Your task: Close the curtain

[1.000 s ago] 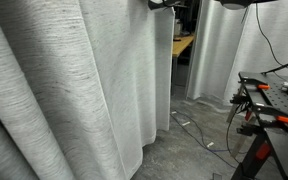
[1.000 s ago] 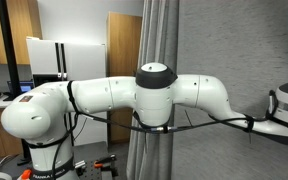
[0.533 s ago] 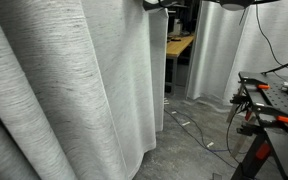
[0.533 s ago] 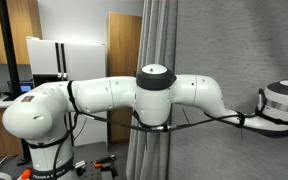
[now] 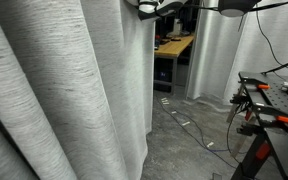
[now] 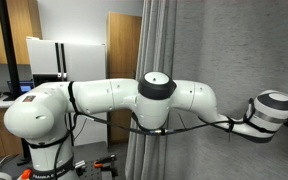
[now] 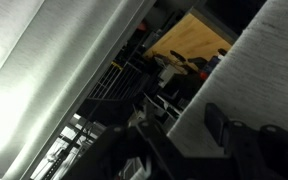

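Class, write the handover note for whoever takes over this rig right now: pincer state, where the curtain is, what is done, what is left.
Pincer: up high at the curtain's free edge; about half open; whether it is still moving cannot be told.
Curtain: hangs in deep folds; a gap shows between its edge and the paler drapes, desk visible through it.
Done: pincer placed at the edge.
Left: finish letting go of the edge.

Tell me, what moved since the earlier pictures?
The free edge of the curtain slid toward the left of an exterior view, along with the hand at its top, so the gap widened and more of the wooden desk shows. The workbench and floor stayed put.
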